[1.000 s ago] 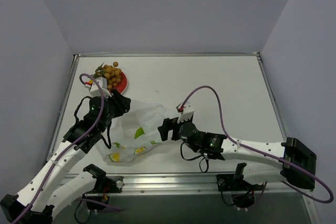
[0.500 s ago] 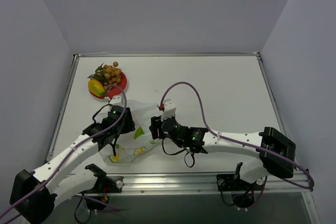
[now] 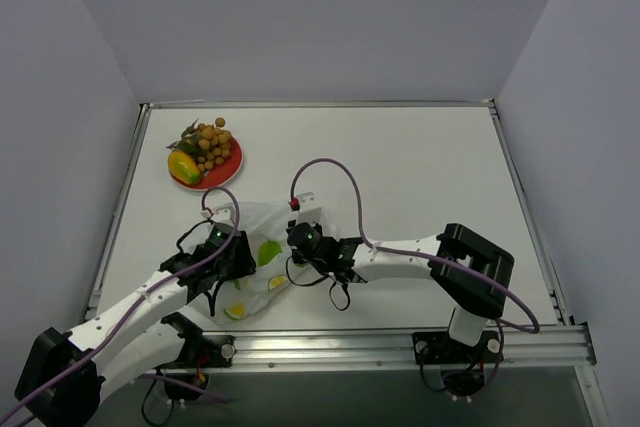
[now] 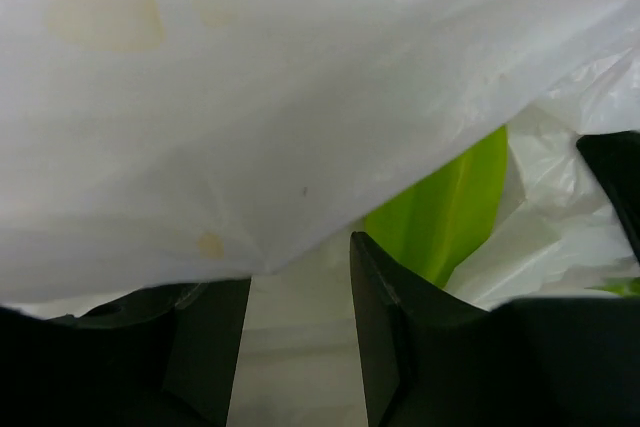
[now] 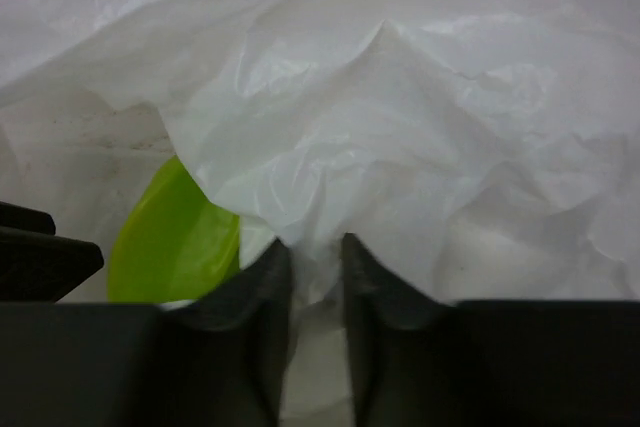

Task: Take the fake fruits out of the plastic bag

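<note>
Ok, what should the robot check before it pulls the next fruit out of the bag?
1. Right gripper pinching the bag: ok, looks shut on a fold.
2. Left gripper open to grab: ok, bag edge hangs over its fingers.
3. Green fruit in sight: ok, peeking out under the bag.
4. Yellow slices out: not needed, they are printed on the bag.
5. Berries and orange fruit on the plate: ok.
6. Grippers clear of each other: cannot tell, very close.

Left arm (image 3: pixel 140 299) and right arm (image 3: pixel 400 255) low, inward; left claw (image 4: pixel 300 262) partly open, right claw (image 5: pixel 314 242) nearly closed.
</note>
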Controlling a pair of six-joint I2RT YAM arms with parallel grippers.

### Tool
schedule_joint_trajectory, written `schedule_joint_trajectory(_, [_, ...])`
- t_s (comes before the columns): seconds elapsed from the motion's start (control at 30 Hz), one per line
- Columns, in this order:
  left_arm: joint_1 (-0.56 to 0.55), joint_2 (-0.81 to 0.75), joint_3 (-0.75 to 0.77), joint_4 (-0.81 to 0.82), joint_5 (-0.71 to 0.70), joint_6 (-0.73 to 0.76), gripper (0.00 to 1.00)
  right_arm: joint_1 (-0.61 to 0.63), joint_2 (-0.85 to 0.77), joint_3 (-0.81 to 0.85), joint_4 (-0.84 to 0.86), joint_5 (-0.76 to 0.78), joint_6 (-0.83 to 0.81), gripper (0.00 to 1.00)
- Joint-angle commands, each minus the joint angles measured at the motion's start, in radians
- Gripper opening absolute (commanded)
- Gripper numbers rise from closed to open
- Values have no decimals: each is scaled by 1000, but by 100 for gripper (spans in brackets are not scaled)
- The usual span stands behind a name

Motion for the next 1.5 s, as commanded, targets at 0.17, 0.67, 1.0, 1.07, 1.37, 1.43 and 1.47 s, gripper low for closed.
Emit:
schedule_joint_trajectory(0.17, [-6, -32, -37, 121, 124, -12, 51, -8, -86, -166, 120, 64, 106, 0])
schedule_joint_trajectory(0.67, [-8, 98, 62, 299, 309, 9, 59, -2, -13, -248, 256, 33, 90, 0])
schedule_joint_trajectory(1.0, [-8, 37, 78, 261, 241, -41, 54, 4, -39, -282, 293, 21, 80, 0])
schedule_joint_trajectory(1.07, [-8, 69, 76, 242, 232, -52, 61, 4, -46, -283, 293, 22, 73, 0])
schedule_joint_trajectory(1.37, [-9, 69, 90, 142, 122, -58, 75, 10, -78, -291, 290, 24, 63, 0])
schedule_joint_trajectory(1.43, [-8, 92, 87, 158, 129, -55, 74, 10, -81, -291, 292, 24, 63, 0])
schedule_joint_trajectory(1.47, [-8, 121, 85, 167, 132, -55, 73, 10, -81, -291, 292, 24, 63, 0])
